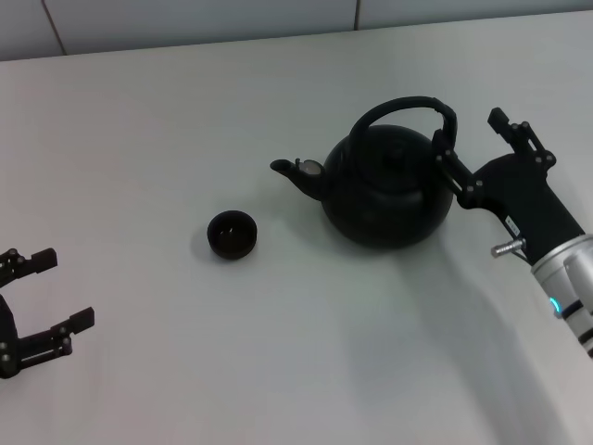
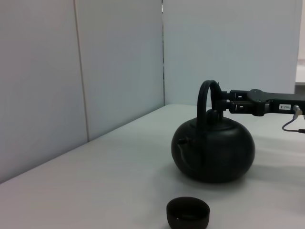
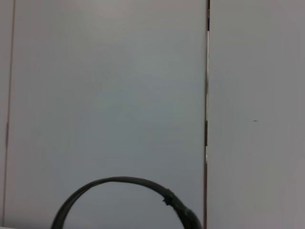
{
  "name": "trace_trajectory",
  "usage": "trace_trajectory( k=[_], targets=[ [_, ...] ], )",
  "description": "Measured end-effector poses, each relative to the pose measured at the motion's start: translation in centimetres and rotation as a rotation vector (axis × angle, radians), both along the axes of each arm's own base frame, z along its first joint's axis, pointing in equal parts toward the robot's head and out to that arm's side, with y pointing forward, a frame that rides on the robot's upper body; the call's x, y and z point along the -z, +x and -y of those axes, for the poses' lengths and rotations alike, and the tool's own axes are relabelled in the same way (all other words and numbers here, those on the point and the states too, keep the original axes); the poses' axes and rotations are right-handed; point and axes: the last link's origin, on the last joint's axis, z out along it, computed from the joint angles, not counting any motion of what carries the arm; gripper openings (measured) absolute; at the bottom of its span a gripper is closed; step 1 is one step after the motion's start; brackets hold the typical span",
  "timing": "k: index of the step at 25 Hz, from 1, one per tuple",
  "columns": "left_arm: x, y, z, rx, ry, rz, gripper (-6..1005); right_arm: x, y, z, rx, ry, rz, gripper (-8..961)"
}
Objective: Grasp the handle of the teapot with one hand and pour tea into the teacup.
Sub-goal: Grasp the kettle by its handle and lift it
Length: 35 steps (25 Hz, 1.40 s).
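Observation:
The matte-black teapot (image 1: 384, 190) stands on the white table, right of centre, its spout (image 1: 287, 170) pointing toward the robot's left. Its arched handle (image 1: 398, 109) rises over the lid. My right gripper (image 1: 468, 130) is open at the handle's right end, one finger (image 1: 447, 158) against the hoop and the other farther right. The left wrist view shows the teapot (image 2: 213, 150), its handle (image 2: 206, 102) and that gripper (image 2: 228, 104) level with the hoop's top. The hoop (image 3: 119, 183) also shows in the right wrist view. The small dark teacup (image 1: 232, 234) sits left of the spout, and also shows in the left wrist view (image 2: 188, 213). My left gripper (image 1: 67, 289) is open and empty at the lower left.
The white table (image 1: 185, 111) ends at a pale wall along the back (image 1: 278, 19). Pale wall panels (image 2: 114, 62) stand behind the teapot in the left wrist view.

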Motion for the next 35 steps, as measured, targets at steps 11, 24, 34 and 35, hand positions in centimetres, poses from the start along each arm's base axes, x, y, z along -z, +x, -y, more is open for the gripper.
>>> trace_trajectory(
  k=[11,24,34,35],
  targets=[
    [0.0,0.1,0.0,-0.008,0.01,0.013,846,-0.1,0.0,-0.8,0.006,-0.002,0.011,749],
    [0.0,0.1,0.0,-0.012,0.007,0.017,846,0.1,-0.3,-1.0,0.002,-0.016,0.011,704],
    [-0.1,0.2,0.0,-0.011,0.015,0.026,845,0.0,-0.8,-1.8,-0.018,-0.012,0.014,282],
    [-0.1,0.2,0.0,-0.011,0.015,0.026,845,0.0,-0.9,-1.8,-0.018,-0.012,0.015,245]
  ],
)
